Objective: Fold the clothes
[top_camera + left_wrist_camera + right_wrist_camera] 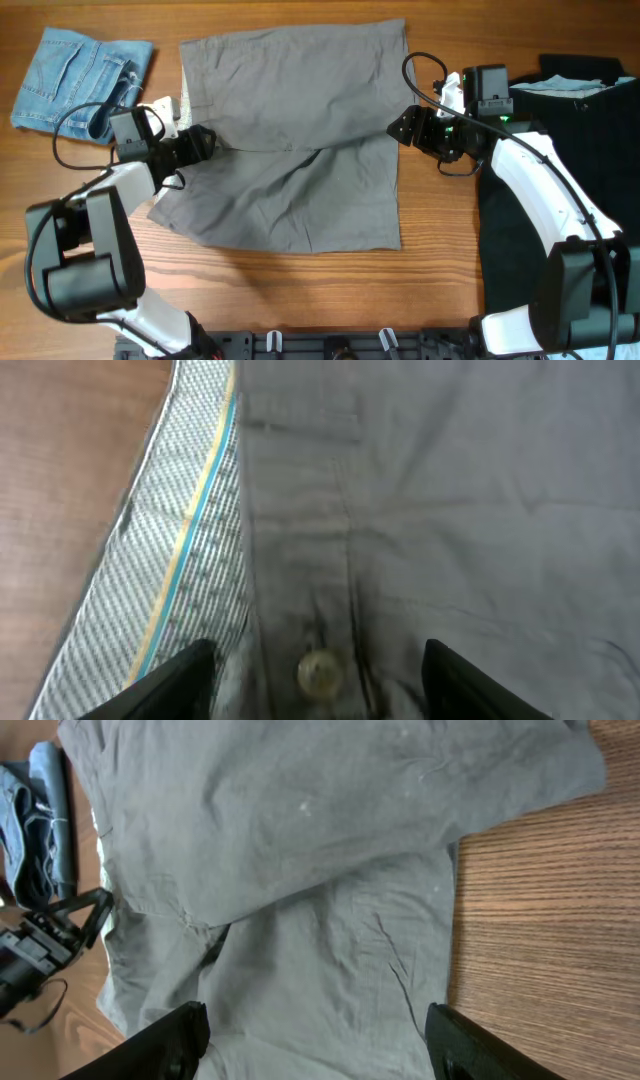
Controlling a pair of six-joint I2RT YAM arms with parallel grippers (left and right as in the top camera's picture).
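Grey cotton shorts (300, 120) lie spread flat in the middle of the table, waistband to the left, both legs pointing right. My left gripper (205, 142) is open at the waistband, its fingers on either side of the waist button (320, 670); the striped inner waistband (170, 560) is turned out beside it. My right gripper (403, 127) is open at the shorts' right hem edge, over the lower leg (330, 990). Light-blue denim shorts (75, 80) lie folded at the far left. Black garments (560, 160) lie at the right under my right arm.
The wooden table (440, 280) shows below and right of the grey shorts. A black cable (420, 75) loops above my right gripper. The arms' base rail (330, 345) runs along the front edge.
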